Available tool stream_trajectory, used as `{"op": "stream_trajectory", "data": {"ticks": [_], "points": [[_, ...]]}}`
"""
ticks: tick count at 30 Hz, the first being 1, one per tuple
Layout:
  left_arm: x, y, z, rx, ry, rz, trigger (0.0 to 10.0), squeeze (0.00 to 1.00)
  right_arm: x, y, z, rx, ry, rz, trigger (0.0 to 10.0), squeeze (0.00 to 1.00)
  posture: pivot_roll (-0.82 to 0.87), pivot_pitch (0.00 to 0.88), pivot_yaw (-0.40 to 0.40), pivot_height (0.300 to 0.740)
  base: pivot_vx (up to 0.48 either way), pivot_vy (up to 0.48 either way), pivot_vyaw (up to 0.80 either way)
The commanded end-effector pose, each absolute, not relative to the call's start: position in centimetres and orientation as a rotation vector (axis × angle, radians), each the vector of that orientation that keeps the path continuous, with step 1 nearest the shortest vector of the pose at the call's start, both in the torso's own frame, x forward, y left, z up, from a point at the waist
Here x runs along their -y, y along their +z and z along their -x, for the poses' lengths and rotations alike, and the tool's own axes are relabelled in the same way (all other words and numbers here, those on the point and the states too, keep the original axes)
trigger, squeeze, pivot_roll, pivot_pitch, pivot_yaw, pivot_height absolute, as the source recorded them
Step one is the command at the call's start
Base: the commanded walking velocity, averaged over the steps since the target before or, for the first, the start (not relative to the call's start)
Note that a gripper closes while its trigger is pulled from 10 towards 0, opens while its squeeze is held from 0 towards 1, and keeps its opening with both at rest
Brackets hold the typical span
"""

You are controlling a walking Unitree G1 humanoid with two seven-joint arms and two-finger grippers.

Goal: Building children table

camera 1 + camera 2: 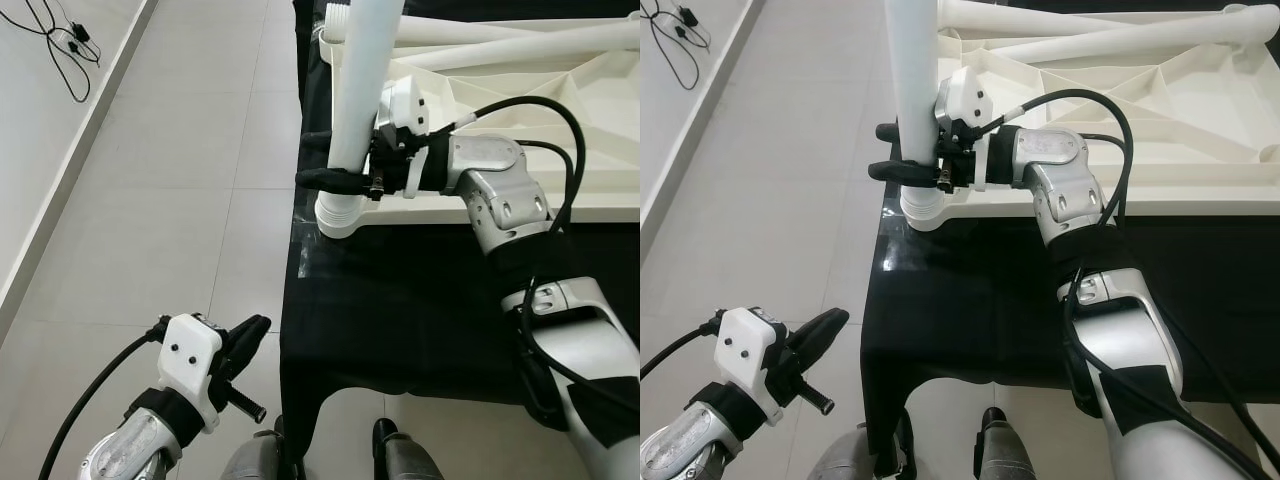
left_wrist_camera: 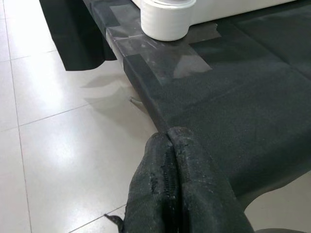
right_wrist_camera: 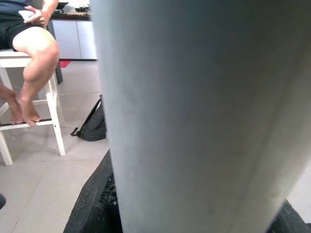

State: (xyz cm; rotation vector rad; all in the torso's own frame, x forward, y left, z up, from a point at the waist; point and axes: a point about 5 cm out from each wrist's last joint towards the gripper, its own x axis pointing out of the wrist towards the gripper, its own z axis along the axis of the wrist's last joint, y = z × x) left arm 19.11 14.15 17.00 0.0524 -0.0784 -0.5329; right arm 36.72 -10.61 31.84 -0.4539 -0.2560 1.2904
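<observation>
Table leg (image 1: 362, 90): white tube, long axis upright, foot seated in the corner socket (image 1: 340, 212) of the upturned white tabletop (image 1: 520, 90) on the black-covered table (image 1: 400, 300).
Right gripper (image 1: 345, 160): fingers clamped across the leg just above the socket; forearm level, reaching in from the right.
Left gripper (image 1: 250, 345): fingers pressed together, empty, low beside the table edge, well apart from the leg.

Right pincer (image 1: 902, 152) reaches forward with fingers clamped (arm bent at the elbow), left pincer (image 1: 252, 335) hangs low, closed.
</observation>
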Motion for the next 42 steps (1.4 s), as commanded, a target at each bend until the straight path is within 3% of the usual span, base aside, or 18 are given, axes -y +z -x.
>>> {"op": "stream_trajectory", "data": {"ticks": [1,8,27,29,42], "points": [[-14.2,16.6,-18.8,0.052,-0.532,-0.050,10.0,0.00,11.2,28.0,-37.4,0.023,1.247,0.558,10.0,0.00,0.06,0.407,0.069,0.740,0.000,0.000,0.00],[-14.2,16.6,-18.9,0.055,-0.531,-0.046,10.0,0.00,12.1,28.0,-37.9,-0.035,0.939,0.426,10.0,0.00,0.04,0.405,0.064,0.740,0.000,0.000,0.00],[-14.2,16.5,-19.1,0.055,-0.528,-0.045,10.0,0.00,13.9,26.8,-36.3,0.045,0.605,0.302,10.0,0.00,0.03,0.401,0.065,0.740,0.000,0.000,0.00],[-14.3,16.5,-19.0,0.055,-0.526,-0.045,10.0,0.00,13.9,25.2,-34.9,0.027,0.476,0.238,10.0,0.00,0.03,0.400,0.058,0.740,0.000,0.000,0.00],[-14.4,16.3,-19.1,0.051,-0.528,-0.041,10.0,0.00,13.2,22.8,-31.9,-0.016,0.278,0.150,10.0,0.00,0.02,0.390,0.061,0.740,0.000,0.000,0.00]]}}
